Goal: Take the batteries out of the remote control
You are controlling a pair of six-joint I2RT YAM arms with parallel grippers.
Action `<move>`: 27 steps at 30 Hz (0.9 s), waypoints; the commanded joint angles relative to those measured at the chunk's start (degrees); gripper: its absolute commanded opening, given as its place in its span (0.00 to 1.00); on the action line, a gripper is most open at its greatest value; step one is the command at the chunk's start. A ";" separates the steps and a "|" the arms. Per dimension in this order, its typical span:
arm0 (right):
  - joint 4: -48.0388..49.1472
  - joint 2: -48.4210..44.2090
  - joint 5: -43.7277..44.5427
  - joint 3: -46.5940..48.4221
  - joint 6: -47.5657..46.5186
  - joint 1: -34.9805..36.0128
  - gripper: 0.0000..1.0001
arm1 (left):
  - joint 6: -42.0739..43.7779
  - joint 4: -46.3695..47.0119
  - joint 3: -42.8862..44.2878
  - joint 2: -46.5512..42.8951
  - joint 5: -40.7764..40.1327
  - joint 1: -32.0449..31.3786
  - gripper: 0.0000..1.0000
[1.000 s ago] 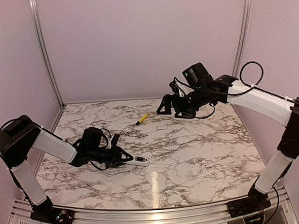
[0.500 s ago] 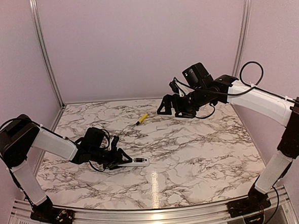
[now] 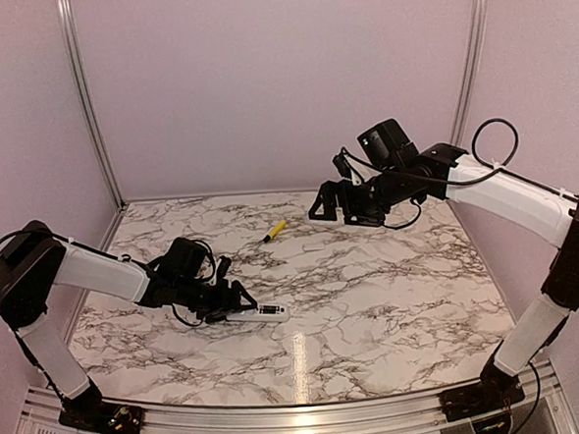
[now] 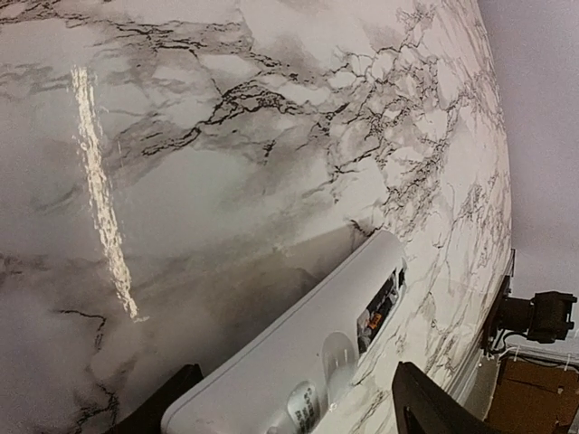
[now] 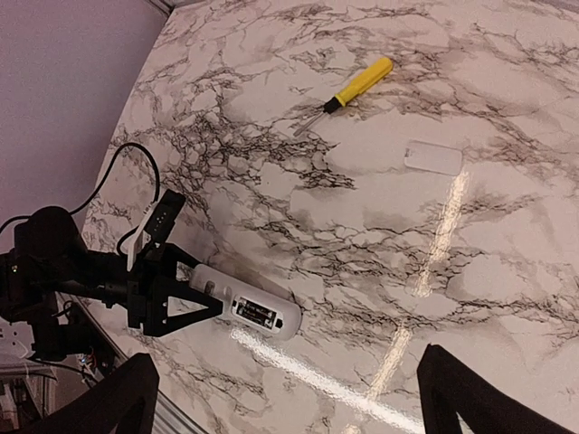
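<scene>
Release: left gripper (image 3: pixel 238 301) jaws have just spread off remote control (image 3: pixel 263 313), now lying flat lower left of centre. Batteries (image 5: pixel 256 314) sit in the open compartment, so unloading remains. Right gripper (image 3: pixel 320 201) hangs upper right, jaws wide.

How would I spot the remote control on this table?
Start at the marble table and find the left arm's hand over its front-left part. Lying in that open hand's gap is the remote control, a slim white bar. Unlike the yellow-handled screwdriver farther back, it has an open battery recess.
</scene>
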 commanded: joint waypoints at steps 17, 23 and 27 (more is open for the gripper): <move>-2.25 -2.93 3.31 -0.87 -1.86 -0.03 0.98 | 9.57 -22.80 5.64 -6.29 -15.66 0.16 0.91; -2.46 -2.73 3.78 -0.31 -2.13 -0.04 0.99 | 13.02 -28.11 10.09 -8.19 -21.90 0.15 0.94; -2.98 -2.17 4.14 0.71 -2.31 -0.03 0.98 | 15.69 -31.36 13.27 -8.58 -26.12 0.16 0.95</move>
